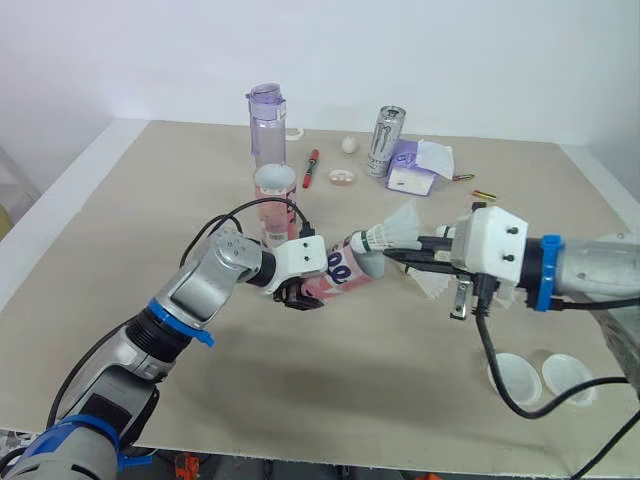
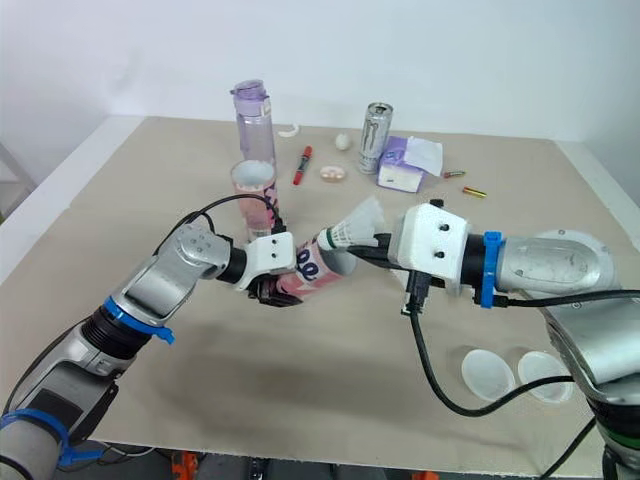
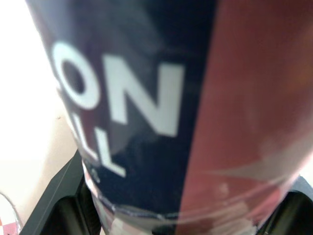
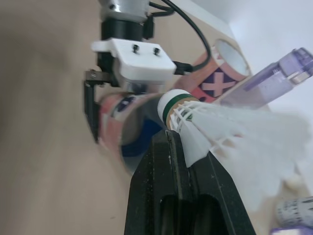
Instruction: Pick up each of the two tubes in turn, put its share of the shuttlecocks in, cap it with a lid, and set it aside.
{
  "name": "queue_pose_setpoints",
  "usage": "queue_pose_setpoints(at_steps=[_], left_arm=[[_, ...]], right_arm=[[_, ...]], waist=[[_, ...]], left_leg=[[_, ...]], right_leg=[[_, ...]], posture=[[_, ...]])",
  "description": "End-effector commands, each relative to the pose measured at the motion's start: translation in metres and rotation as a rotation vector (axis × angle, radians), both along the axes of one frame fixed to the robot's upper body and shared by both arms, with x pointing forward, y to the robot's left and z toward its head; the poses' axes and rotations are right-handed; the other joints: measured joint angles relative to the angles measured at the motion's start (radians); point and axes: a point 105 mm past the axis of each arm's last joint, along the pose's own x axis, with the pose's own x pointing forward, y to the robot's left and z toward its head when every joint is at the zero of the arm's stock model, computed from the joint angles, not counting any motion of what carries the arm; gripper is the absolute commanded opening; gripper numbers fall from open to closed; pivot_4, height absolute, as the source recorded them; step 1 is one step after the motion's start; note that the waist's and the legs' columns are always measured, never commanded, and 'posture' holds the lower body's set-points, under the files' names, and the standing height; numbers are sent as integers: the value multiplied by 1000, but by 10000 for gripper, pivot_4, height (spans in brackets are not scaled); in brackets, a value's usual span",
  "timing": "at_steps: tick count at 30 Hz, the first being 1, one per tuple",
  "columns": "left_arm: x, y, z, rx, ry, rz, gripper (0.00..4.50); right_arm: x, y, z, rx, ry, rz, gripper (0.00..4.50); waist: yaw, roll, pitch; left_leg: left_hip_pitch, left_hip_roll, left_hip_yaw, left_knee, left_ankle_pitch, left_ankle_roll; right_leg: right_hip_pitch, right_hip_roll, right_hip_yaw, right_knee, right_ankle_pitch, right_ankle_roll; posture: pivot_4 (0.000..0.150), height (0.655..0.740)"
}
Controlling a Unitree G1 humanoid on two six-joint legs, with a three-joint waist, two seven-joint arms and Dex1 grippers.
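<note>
The right gripper (image 1: pixel 395 250) was seen closed on one white feather shuttlecock with a green-banded cork (image 1: pixel 398 228), its two black fingers pinched narrowly on the skirt just behind the cork. The cork was pointed at, and held just beside, the open mouth of one pink-and-navy cardboard tube with white lettering (image 1: pixel 345 268). That tube was held tilted above the beige table (image 1: pixel 150 200), clamped across its lower body between the fingers of the left gripper (image 1: pixel 305 291). White feathers (image 1: pixel 432 285) were visible just below the right gripper; how many further shuttlecocks they belonged to could not be told. A second tube of the same pattern (image 1: pixel 275 200) was stood upright on the table behind the left gripper, mouth open, just in front of one clear purple water bottle (image 1: pixel 266 125). Two round white lids (image 1: pixel 515 375) were laid side by side near the table's front edge, below the right arm. Farther back, one silver-and-black drinks can (image 1: pixel 385 140), one red marker pen (image 1: pixel 311 167) and one purple-and-white tissue pack (image 1: pixel 418 165) were counted.
</note>
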Motion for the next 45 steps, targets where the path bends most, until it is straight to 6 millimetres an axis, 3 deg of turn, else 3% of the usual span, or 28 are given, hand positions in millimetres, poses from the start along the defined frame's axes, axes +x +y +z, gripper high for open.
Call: queue_pose_setpoints(at_steps=[1,8,15,16,18,19,20,24,27,33,38,45], left_arm=[[-1,-1,-1,17,-10,2,31330],[0,2,-2,17,-8,23,31330],[0,1,-3,16,-9,24,31330],[0,1,-3,18,-9,23,31330],[1,2,-3,19,-9,22,31330],[0,2,-4,20,-9,21,31330],[0,1,-4,21,-9,20,31330],[0,0,-5,21,-9,13,31330],[0,-1,-5,23,-10,11,31330],[0,-1,-6,28,-13,9,31330],[1,0,-6,33,-16,10,31330],[0,1,-8,33,-12,14,31330]], right_arm=[[3,5,1,-38,-41,34,310],[4,9,-6,-96,-40,84,310],[-5,9,12,51,27,94,24261],[-7,6,17,117,54,79,30133],[-9,2,24,207,91,59,36907],[-5,-9,28,325,124,-9,42295],[-3,-19,27,406,152,-64,43936],[11,-75,-14,631,216,-467,43936],[15,-95,-39,688,177,-711,43936],[7,-84,-69,722,189,-867,43936],[4,-70,-86,748,275,-855,43936],[16,-73,-104,754,347,-853,43936]], waist=[[0,0,0],[0,0,0],[0,0,0],[0,0,0],[0,0,0],[0,0,0],[0,-1,0],[6,-4,-2],[1,-1,-2],[-2,3,-2],[-2,3,-2],[-2,3,-2]], left_leg=[[0,0,0,0,0,0],[0,1,-1,0,0,0],[0,1,-1,0,0,0],[0,1,-1,0,0,0],[0,1,-2,0,0,0],[0,1,-2,0,0,0],[0,1,-2,0,0,0],[0,1,-6,0,0,0],[0,1,-5,0,0,0],[2,2,-3,0,2,2],[2,2,-2,0,3,2],[2,2,-2,0,3,2]], right_leg=[[0,0,-1,0,0,0],[0,1,-1,1,0,-1],[0,2,-1,1,1,-2],[0,2,-2,1,2,-4],[1,1,-2,1,2,-5],[1,1,-2,1,3,-5],[1,1,-2,1,3,-4],[2,1,-5,2,4,-4],[1,1,-4,3,4,-3],[1,3,-3,3,3,-4],[1,3,-2,3,3,-4],[1,2,-2,2,3,-3]], posture=[[1500,7400],[1500,7400],[1500,7400],[1500,7400],[1500,7400],[1500,7400],[1500,7400],[1500,7400],[1500,7400],[1500,7400],[1500,7400],[1500,7400]])
